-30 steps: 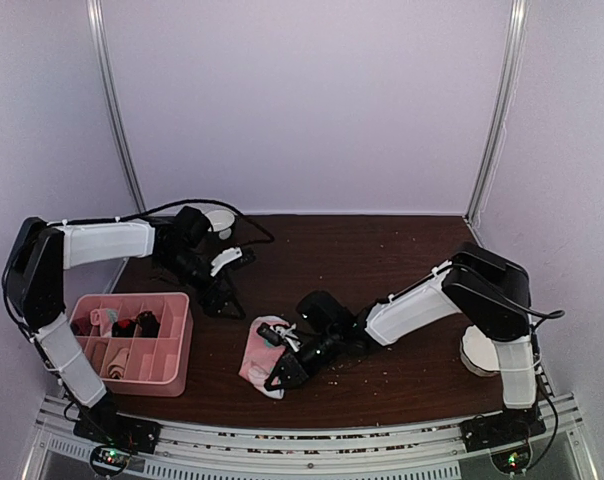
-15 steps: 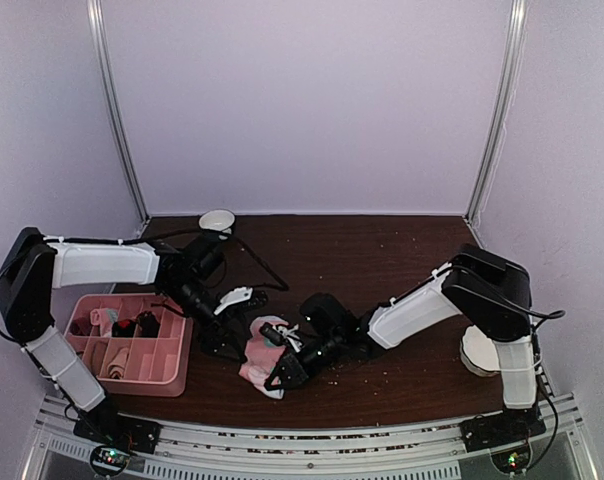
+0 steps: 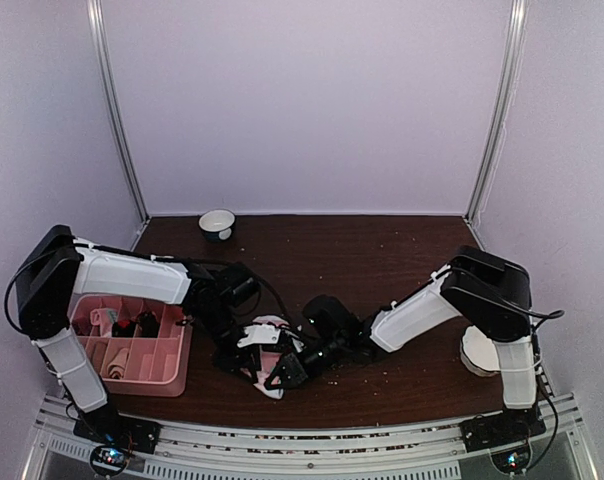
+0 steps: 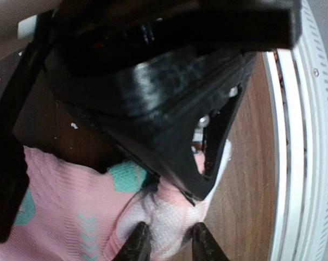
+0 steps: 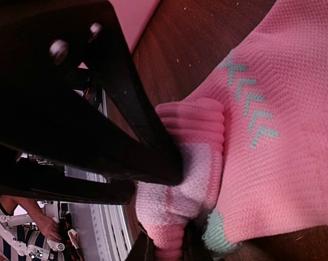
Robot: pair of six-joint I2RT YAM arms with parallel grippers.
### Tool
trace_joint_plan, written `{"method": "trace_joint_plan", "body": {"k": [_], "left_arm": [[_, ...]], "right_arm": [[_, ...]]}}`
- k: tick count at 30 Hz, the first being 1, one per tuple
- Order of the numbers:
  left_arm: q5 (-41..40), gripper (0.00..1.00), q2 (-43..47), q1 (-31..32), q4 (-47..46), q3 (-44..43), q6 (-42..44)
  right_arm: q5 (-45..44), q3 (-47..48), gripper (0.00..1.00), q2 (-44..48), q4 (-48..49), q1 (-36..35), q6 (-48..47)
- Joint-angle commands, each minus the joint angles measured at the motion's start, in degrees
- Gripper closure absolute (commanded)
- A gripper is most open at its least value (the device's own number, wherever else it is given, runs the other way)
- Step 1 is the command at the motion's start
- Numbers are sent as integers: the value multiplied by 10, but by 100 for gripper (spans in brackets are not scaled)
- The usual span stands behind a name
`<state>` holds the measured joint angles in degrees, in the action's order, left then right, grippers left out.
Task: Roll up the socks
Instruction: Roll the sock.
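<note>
Lilac walls (image 3: 312, 100) closed in a dark wooden counter (image 3: 382, 260), seen from my overhead camera. Near the front middle of that counter lay the bunched pink socks (image 3: 267, 330), and both arms met over them. My left arm (image 3: 132, 278) reached in from the left, passing above a pink divided tray (image 3: 172, 340) at the counter's front left. My right arm (image 3: 412, 315) stretched in low from the right. A small white bowl (image 3: 217, 222) stood at the far edge, well apart from everything else.

On the left wrist camera, the left jaws stood narrow, their fingertips (image 4: 138, 244) on either side of a pale fold of the socks. The right arm's black end filled the view just beyond.

On the right wrist camera, the right jaws were clamped on the socks' rolled end, below a ribbed pink cuff (image 5: 194, 122). Mint-green chevrons (image 5: 251, 98) ran across the flat pink fabric beside it.

I could not make out the small items in the tray.
</note>
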<state>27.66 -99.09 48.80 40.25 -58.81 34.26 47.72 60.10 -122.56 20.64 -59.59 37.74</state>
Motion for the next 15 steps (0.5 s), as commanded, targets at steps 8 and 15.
{"method": "trace_joint_plan", "body": {"k": [8, 15], "left_arm": [[-76, 100, -67, 22, 31, -27, 14], [-72, 85, -71, 24, 57, -21, 31]], "right_arm": [[-154, -71, 100, -74, -184, 11, 35], [-162, -69, 100, -73, -179, 15, 41]]}}
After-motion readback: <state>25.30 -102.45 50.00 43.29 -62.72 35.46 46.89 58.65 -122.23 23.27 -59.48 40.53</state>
